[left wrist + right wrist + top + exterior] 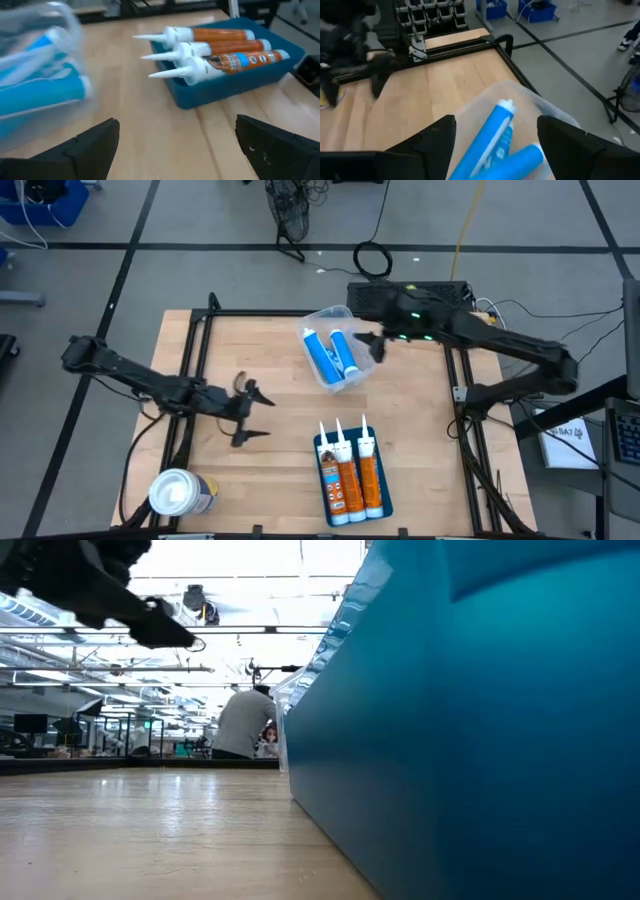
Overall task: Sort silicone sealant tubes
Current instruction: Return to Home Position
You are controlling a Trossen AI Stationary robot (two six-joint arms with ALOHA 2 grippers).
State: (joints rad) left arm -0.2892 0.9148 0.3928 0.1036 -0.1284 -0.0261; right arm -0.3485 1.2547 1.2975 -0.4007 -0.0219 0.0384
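Three orange sealant tubes (352, 475) lie side by side in a blue tray (327, 480) near the table's front edge, white nozzles pointing toward the far edge; they also show in the left wrist view (225, 47). Blue-and-white tubes (328, 357) lie in a clear plastic bin (345, 380) at the far middle, and three of them show in the right wrist view (492, 135). My left gripper (250, 417) is open and empty over the bare wood left of the tray. My right gripper (378, 345) is part open well above the bin's right side.
A fat white-topped canister (180, 492) stands at the table's front left corner. A black frame (195, 355) runs along the table's edges. The blue tray's wall (470, 720) fills the right of the low view. A person (245, 725) is far behind the table.
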